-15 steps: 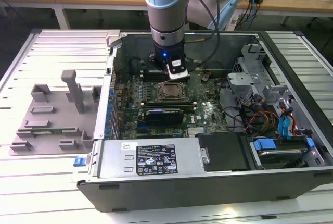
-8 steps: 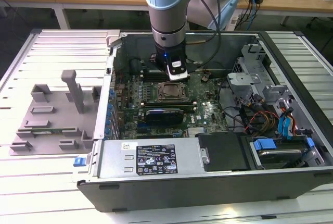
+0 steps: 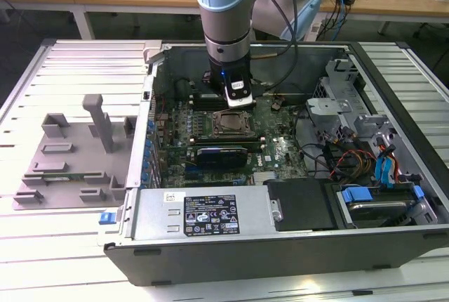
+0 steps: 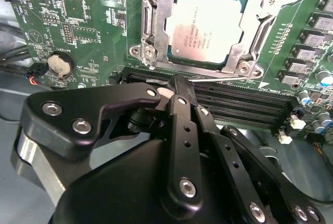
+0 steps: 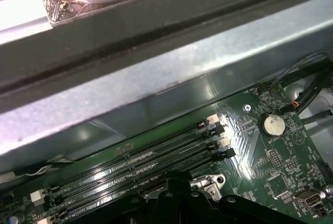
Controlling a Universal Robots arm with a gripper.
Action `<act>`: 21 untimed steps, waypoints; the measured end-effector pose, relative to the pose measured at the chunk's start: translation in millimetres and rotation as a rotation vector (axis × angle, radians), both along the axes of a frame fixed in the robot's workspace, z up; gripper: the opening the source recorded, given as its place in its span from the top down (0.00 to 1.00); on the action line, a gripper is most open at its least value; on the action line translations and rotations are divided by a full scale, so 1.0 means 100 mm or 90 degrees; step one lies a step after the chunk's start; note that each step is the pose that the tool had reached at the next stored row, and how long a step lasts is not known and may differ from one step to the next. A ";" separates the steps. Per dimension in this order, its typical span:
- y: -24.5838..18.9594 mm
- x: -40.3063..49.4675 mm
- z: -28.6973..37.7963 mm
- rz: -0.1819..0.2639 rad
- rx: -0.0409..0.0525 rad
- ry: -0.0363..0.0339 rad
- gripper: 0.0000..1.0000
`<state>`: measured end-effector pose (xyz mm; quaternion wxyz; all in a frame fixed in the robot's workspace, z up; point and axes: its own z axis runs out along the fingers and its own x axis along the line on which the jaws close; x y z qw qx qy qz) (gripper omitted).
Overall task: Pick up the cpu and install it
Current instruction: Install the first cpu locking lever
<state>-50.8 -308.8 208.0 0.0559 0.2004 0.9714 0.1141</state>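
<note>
Now, reading the exterior view from its left, we see the grey plastic fixture tray (image 3: 74, 151) lying outside the open computer case (image 3: 393, 246), then the arm reaching down into the case over the green motherboard (image 3: 280, 151), then the drive bays with blue tabs (image 3: 382, 175) toward that view's right. The gripper (image 4: 177, 86) hangs over the memory slots (image 4: 234, 101) just beside the socket frame (image 4: 151, 36). In the second wrist view the cpu (image 4: 205, 23) lies flat, seated inside that metal frame (silvery top facing up), apart from the fingertips and untouched by them. The jaws stand shut, and nothing shows between them. A round coin cell (image 4: 59, 64) sits on the board nearby, and the case's steel wall (image 5: 156, 78) rises close behind the slots in the first wrist view.
</note>
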 end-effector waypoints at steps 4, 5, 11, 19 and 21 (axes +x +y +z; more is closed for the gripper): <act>0.000 -0.002 0.002 0.000 -0.0002 0.0000 0.89; 0.002 -0.006 0.003 0.000 -0.0002 0.0002 0.89; 0.007 -0.009 0.002 0.000 -0.0001 0.0001 0.89; 0.025 -0.022 0.002 -0.001 -0.0001 0.0001 0.89; 0.038 -0.033 0.002 0.000 -0.0001 0.0001 0.89</act>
